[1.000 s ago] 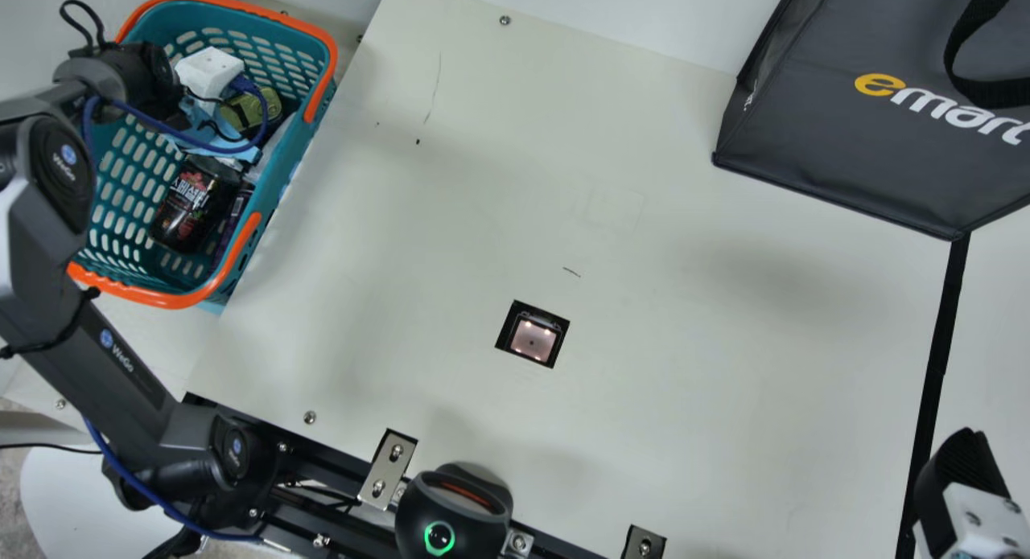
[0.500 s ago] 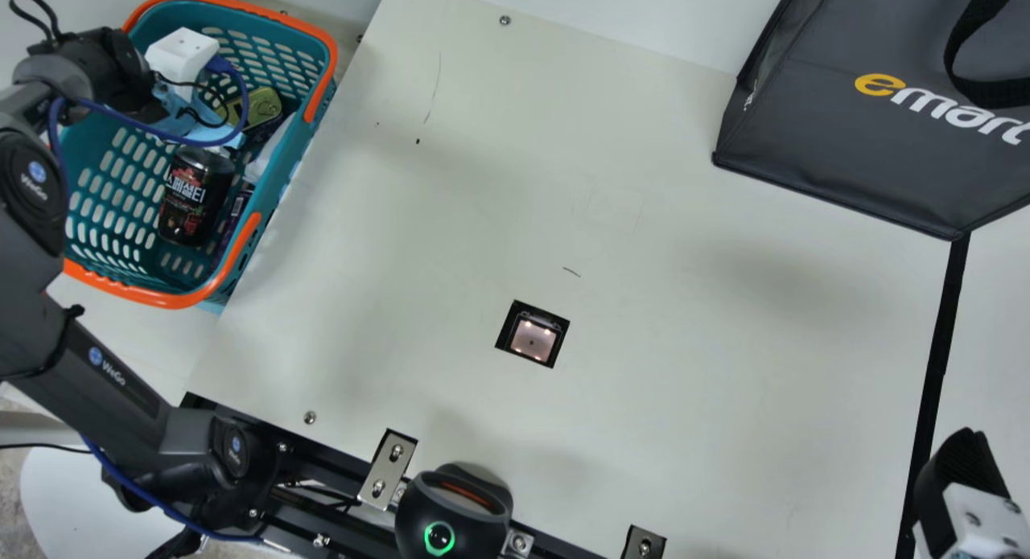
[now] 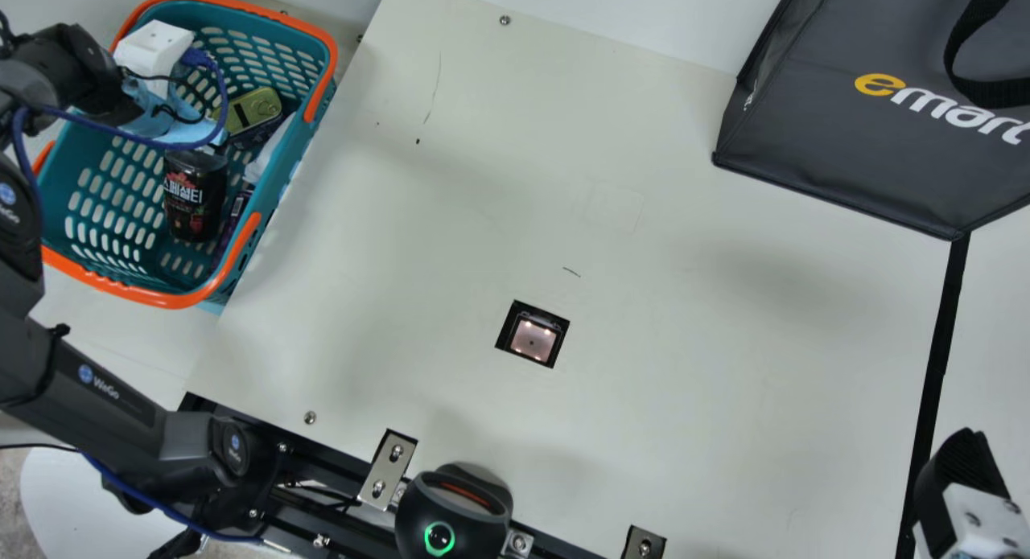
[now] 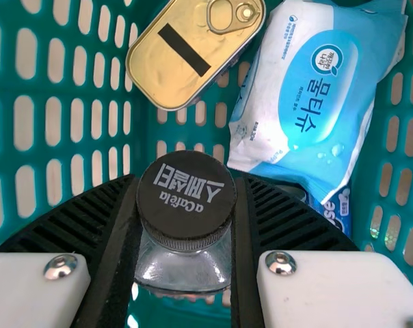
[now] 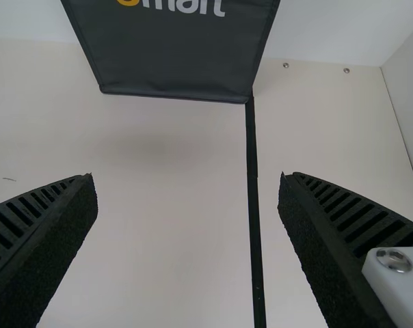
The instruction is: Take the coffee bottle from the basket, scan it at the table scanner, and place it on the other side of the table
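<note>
Gripping the coffee bottle between my left claw's two fingers, I have it inside the basket, cap facing my wrist camera, long axis roughly upright.

The basket is smooth plastic with a low sheen. The coffee bottle looks glossy, its cap matt with a ridged edge. The tin is shiny metal, the wipes pack creased plastic film. The bag looks like matt coated cloth; the desk is smooth and matt.
</note>
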